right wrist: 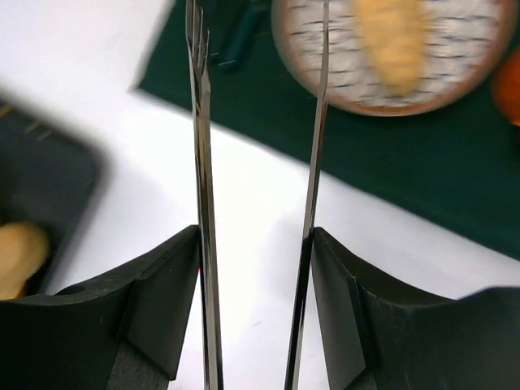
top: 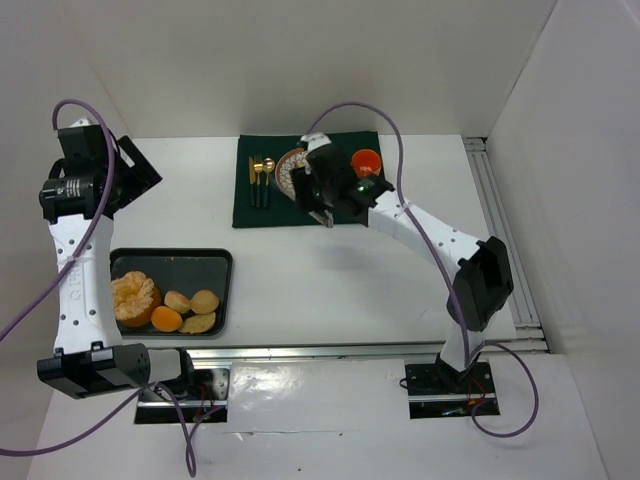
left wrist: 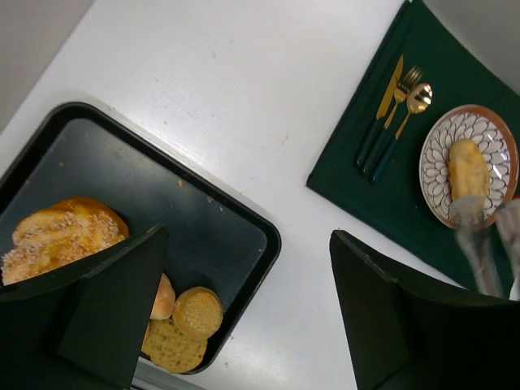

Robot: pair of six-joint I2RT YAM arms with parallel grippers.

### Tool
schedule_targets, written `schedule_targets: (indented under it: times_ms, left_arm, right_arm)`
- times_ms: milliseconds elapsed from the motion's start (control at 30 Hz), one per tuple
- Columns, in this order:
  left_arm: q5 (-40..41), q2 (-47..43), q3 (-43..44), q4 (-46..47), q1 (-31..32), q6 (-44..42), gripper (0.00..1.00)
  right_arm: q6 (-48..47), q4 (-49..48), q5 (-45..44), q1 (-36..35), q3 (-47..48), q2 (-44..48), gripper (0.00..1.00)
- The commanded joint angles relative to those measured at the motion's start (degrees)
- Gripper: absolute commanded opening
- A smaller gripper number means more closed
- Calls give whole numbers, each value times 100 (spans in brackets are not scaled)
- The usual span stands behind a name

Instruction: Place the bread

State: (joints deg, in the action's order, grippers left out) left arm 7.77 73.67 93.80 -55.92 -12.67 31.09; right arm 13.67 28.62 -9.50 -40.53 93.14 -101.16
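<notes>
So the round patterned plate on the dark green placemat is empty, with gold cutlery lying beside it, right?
No, the round patterned plate holds an oval golden-tan bread roll, as the left wrist view shows. It does sit on the dark green placemat with gold cutlery beside it.

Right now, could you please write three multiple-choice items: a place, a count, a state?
1. The oval golden bread roll off the black tray lies: A on the patterned round plate; B in a bowl; C on bare table.
2. Count the gold cutlery pieces on the dark green cloth mat: A two; B three; C five.
3. The right gripper is: A shut on a roll; B open, empty; C shut, empty.
Answers: A, roll rests on plate; B, knife, fork, spoon; B, thin fingers apart, nothing between.
</notes>
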Motion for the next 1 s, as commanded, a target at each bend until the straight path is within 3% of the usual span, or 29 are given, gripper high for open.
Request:
schedule_targets:
  times_ms: [0,133,400,633,967]
  left_arm:
    - [435,25,428,-182,-34,-174,94]
    - [384,-28,429,-182,-34,-174,95]
    - [269,-248,218,-182,-34,-174,95]
    - [163,-309,103,-121,-34,-174,95]
    - [58,-424,-54,-7,-34,-174,95]
  right_arm:
    - [-5,-374,736,-700,-296,474,63]
    - [-5,-1174,1799,-1342,-736,432,63]
    - [-58,-955,1926,-2406,-639,35,63]
    - [-251,-323,1916,-2731,-648,52,58]
    - [-128,-199,2198,-2785,-1193,238,50]
